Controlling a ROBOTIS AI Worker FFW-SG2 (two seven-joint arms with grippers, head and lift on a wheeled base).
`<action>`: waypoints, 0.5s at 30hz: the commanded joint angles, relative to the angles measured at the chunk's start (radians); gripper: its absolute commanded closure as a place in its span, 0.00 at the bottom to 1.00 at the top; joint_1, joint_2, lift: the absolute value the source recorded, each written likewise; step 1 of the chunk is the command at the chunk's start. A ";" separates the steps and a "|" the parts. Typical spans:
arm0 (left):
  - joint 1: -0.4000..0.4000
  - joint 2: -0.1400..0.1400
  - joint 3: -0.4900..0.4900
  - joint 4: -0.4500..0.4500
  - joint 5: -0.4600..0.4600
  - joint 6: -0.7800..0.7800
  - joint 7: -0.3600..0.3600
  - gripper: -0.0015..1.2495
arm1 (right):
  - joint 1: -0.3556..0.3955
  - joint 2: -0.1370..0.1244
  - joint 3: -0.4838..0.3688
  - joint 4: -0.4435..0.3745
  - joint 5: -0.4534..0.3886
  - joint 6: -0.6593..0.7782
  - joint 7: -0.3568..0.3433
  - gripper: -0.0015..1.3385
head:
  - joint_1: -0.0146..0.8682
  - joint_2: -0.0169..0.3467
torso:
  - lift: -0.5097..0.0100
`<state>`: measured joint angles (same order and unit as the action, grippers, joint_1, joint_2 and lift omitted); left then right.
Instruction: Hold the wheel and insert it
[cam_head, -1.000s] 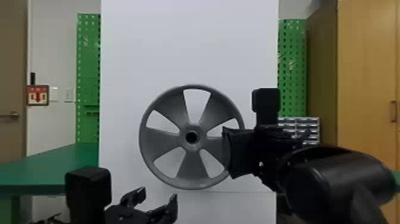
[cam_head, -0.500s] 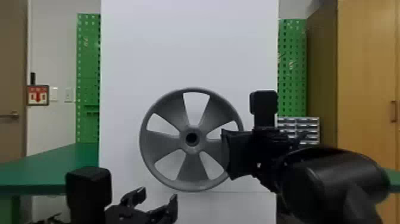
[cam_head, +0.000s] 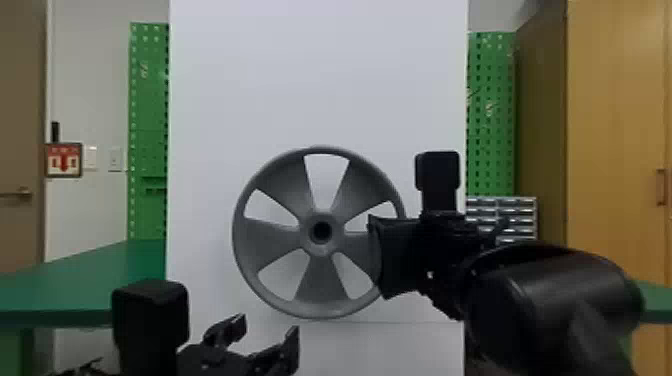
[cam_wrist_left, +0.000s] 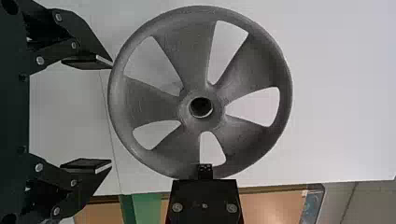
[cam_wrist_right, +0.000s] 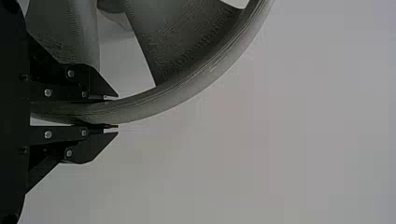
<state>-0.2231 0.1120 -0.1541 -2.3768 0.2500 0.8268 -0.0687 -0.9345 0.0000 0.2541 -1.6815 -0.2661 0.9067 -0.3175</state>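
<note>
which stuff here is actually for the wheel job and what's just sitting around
For the job:
- wheel
- right gripper, closed on the wheel's rim
- left gripper, open, holding nothing

Just around:
- green table
- green pegboards
- small drawer unit
- wooden cabinet
- red-and-white sign
- white panel, probably only a backdrop

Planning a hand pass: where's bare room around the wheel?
Head view, free: white panel above the wheel, and left toward the green pegboard. Crowded: right rim, in the right tool; lower left, by the open left tool.
</note>
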 joint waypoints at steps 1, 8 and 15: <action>-0.001 0.000 -0.001 0.001 0.000 0.000 0.000 0.40 | -0.003 0.001 0.001 0.013 0.001 -0.003 0.000 0.82 | 0.02 0.13 | 0.04; -0.002 0.000 -0.001 0.001 0.000 0.000 0.000 0.40 | -0.009 0.001 -0.003 0.031 0.004 -0.009 0.000 0.82 | 0.02 0.13 | 0.04; -0.002 0.002 -0.002 0.002 0.002 0.000 0.000 0.40 | -0.017 0.001 0.002 0.040 0.004 -0.017 0.000 0.82 | 0.02 0.13 | 0.04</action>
<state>-0.2254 0.1130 -0.1561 -2.3761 0.2500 0.8268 -0.0689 -0.9468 0.0000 0.2524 -1.6459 -0.2621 0.8932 -0.3174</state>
